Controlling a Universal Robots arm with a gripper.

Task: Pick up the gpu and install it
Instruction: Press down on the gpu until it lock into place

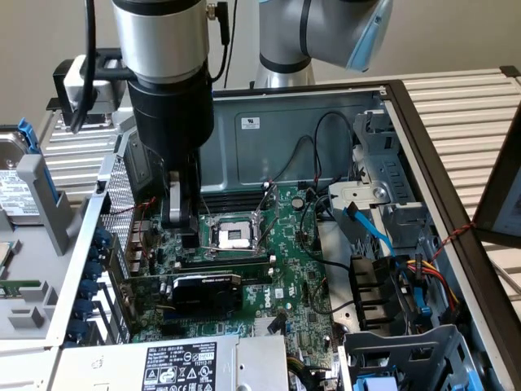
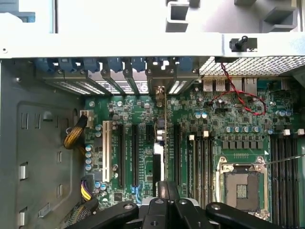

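Observation:
The gpu (image 1: 203,291) is a small card with a black shroud. It stands on edge in a slot of the green motherboard (image 1: 293,277), inside the open computer case. In the wrist view the gpu (image 2: 159,129) shows edge-on as a thin strip running to the rear brackets. My gripper (image 1: 176,216) hangs above the board, just behind the gpu and beside the processor socket (image 1: 236,236). Its fingers (image 2: 164,191) are shut together and I see nothing between them. The gripper is apart from the card.
A grey drive cage (image 1: 407,350) and blue and multicoloured cables (image 1: 370,228) crowd the exterior view's right. A labelled power supply (image 1: 179,362) sits at the front. A hard drive (image 1: 16,191) lies outside the case on the exterior view's left. A red-black wire (image 2: 238,100) loops near the rear ports.

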